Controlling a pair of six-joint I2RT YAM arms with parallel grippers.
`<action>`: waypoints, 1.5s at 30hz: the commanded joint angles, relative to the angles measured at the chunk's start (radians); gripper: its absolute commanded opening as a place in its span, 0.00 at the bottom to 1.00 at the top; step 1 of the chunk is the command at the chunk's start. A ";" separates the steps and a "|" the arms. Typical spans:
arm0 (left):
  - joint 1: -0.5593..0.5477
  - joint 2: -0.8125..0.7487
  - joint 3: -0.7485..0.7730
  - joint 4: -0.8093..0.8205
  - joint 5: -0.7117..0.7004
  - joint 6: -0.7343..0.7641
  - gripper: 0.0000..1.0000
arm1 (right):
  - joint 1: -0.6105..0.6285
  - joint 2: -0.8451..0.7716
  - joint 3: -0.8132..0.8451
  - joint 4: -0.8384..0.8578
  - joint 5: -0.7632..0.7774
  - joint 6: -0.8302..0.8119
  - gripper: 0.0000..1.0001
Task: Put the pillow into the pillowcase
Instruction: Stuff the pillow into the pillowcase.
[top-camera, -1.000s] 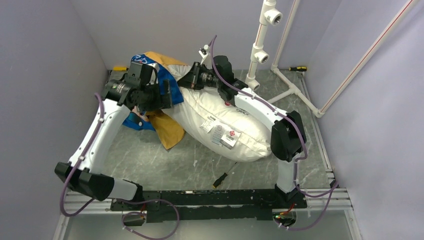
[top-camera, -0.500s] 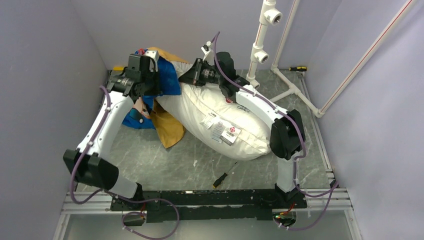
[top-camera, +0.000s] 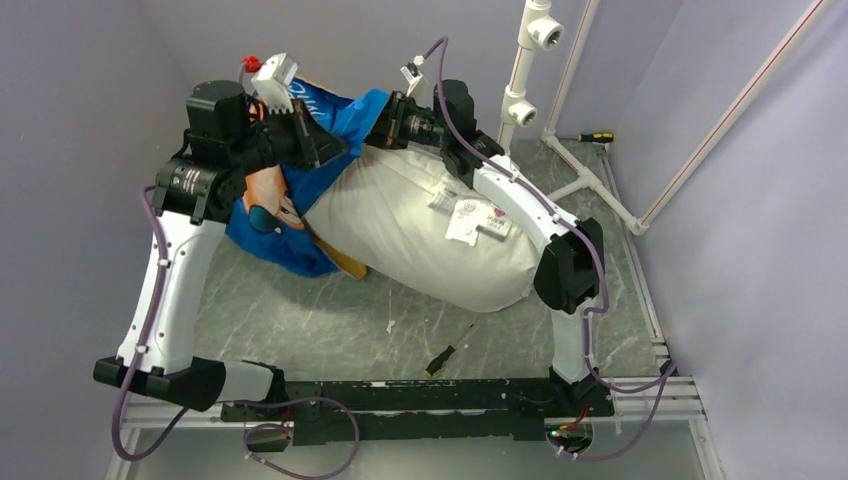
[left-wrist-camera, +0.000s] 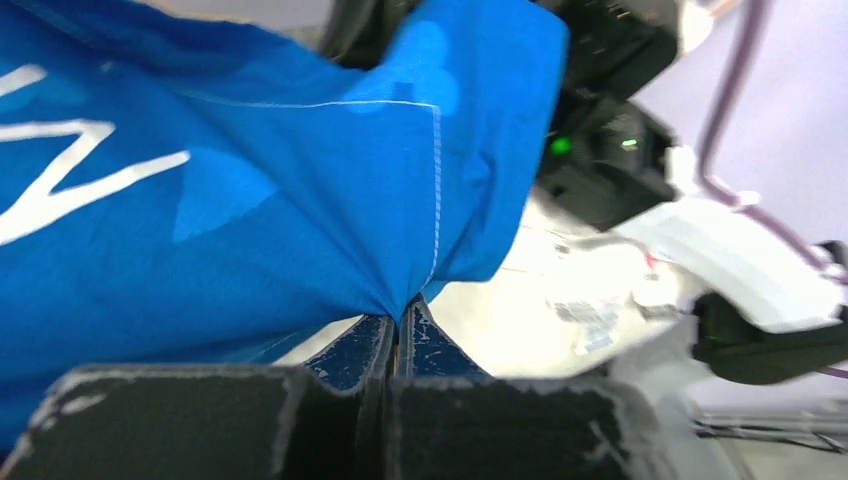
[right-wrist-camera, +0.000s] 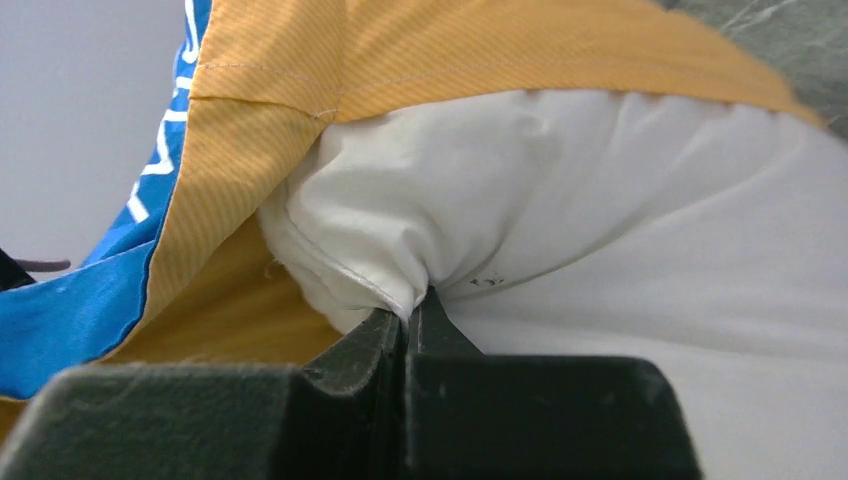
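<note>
The plump white pillow (top-camera: 420, 235) lies slanted across the table, its tags and red logo (top-camera: 478, 215) facing up. The blue pillowcase (top-camera: 262, 225) hangs bunched at the pillow's far left end, and a strip of its orange side (top-camera: 350, 268) peeks out underneath. My left gripper (top-camera: 322, 146) is raised off the table and shut on a blue edge of the pillowcase (left-wrist-camera: 300, 180). My right gripper (top-camera: 386, 124) is shut on a far corner of the pillow (right-wrist-camera: 400, 210), with the orange lining (right-wrist-camera: 450, 50) draped over that corner.
A white pipe frame (top-camera: 522, 90) stands at the back right, with a yellow-handled screwdriver (top-camera: 598, 137) beside it. A small black and yellow tool (top-camera: 446, 354) lies near the front edge. Pale lavender walls close in on the left and the back.
My left gripper has shut on the pillowcase and lifted it up. The case is now spread over the pillow's far end, and the pillow has rolled so its tags sit farther back.
</note>
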 joint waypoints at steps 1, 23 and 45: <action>-0.048 0.043 0.154 0.156 0.330 -0.149 0.00 | -0.012 -0.051 0.056 0.208 0.074 0.071 0.00; 0.009 0.023 -0.233 0.261 -0.035 -0.336 0.00 | -0.015 -0.305 0.119 -0.444 0.463 -0.348 1.00; 0.210 0.215 0.010 0.103 0.174 -0.250 0.61 | 0.232 -0.238 -0.252 -0.388 0.072 -0.452 0.78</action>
